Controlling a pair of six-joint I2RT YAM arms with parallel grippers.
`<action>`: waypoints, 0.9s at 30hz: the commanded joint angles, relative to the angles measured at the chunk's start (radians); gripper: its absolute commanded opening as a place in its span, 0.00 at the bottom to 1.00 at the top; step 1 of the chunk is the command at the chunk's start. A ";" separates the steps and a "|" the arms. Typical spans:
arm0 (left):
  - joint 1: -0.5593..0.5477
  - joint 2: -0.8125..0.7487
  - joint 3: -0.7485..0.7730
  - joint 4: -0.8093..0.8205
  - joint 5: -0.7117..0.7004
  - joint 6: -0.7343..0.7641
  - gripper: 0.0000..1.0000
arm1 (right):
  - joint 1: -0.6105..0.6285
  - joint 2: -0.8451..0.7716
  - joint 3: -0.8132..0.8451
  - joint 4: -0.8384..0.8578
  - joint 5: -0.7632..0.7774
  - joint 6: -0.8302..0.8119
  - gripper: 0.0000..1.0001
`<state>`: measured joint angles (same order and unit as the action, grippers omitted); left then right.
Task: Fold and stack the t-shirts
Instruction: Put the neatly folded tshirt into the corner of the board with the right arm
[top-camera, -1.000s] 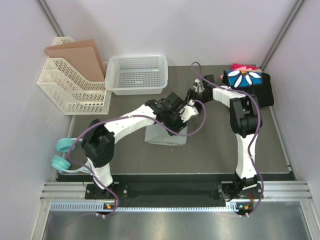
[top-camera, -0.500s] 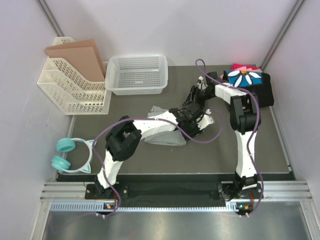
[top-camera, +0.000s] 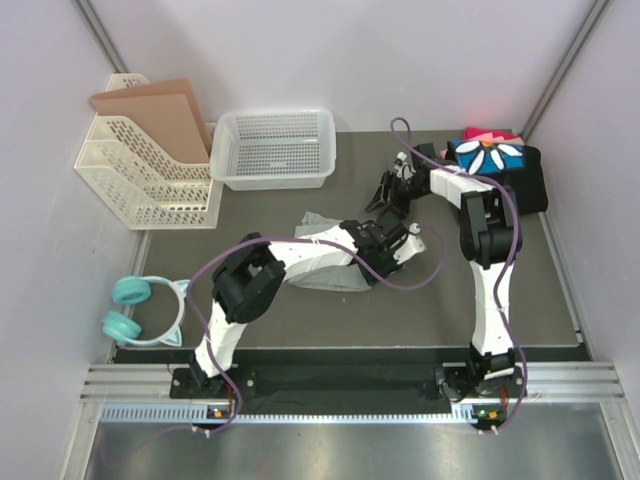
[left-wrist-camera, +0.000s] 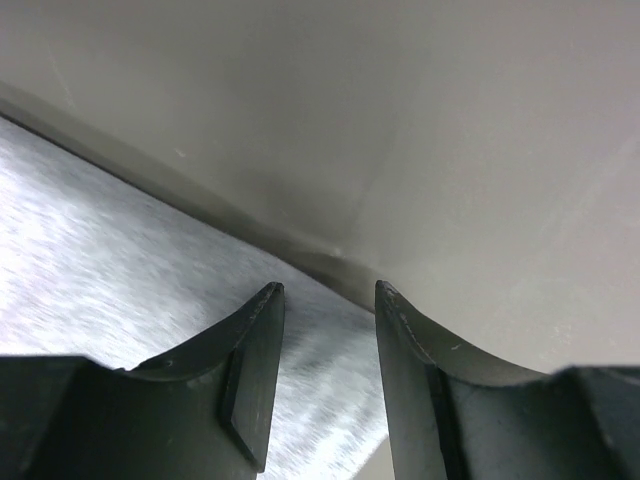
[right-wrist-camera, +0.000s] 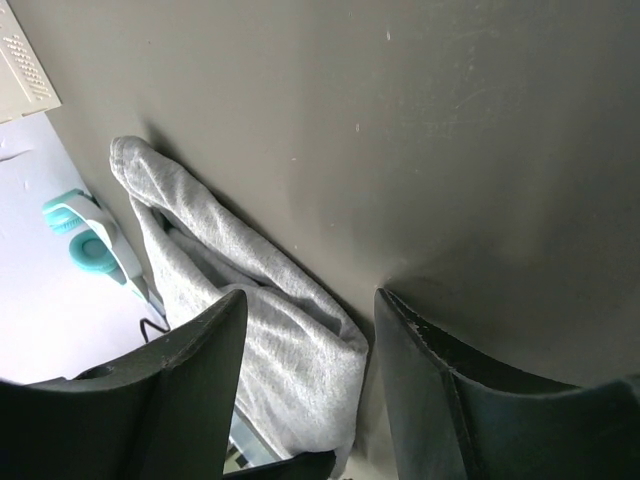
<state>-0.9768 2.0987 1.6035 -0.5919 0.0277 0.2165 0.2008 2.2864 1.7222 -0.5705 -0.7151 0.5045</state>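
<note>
Heather-grey t-shirt (top-camera: 330, 278) partly folded mid-table, both grippers empty.

The shirt lies partly folded on the dark mat (top-camera: 430, 310), partly under the left arm, while the folded t-shirts (top-camera: 490, 157) sit stacked in the far right corner. The left gripper (top-camera: 402, 243) hangs over the shirt's right end, jaws parted with nothing between them. The right gripper (top-camera: 386, 194), beyond it, is likewise spread and holds nothing. The cloth looks light and limp, so it would probably sag and bunch if lifted from one spot. Pinching an outer edge, such as the corner pointing toward the white basket (top-camera: 275, 148), with one gripper per corner, seems the best way to spread it flat.
</note>
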 joint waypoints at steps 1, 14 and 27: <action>-0.017 -0.095 -0.056 -0.048 -0.018 -0.025 0.47 | 0.003 0.012 0.002 0.009 0.008 -0.020 0.54; -0.121 -0.264 -0.166 -0.085 -0.087 -0.006 0.48 | 0.012 0.012 -0.010 0.015 0.013 -0.011 0.54; -0.129 -0.278 -0.317 0.058 -0.275 0.011 0.48 | 0.042 0.019 -0.021 0.011 0.017 -0.021 0.54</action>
<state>-1.1095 1.8420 1.3121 -0.6128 -0.1452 0.2119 0.2203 2.2868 1.7214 -0.5694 -0.7124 0.5053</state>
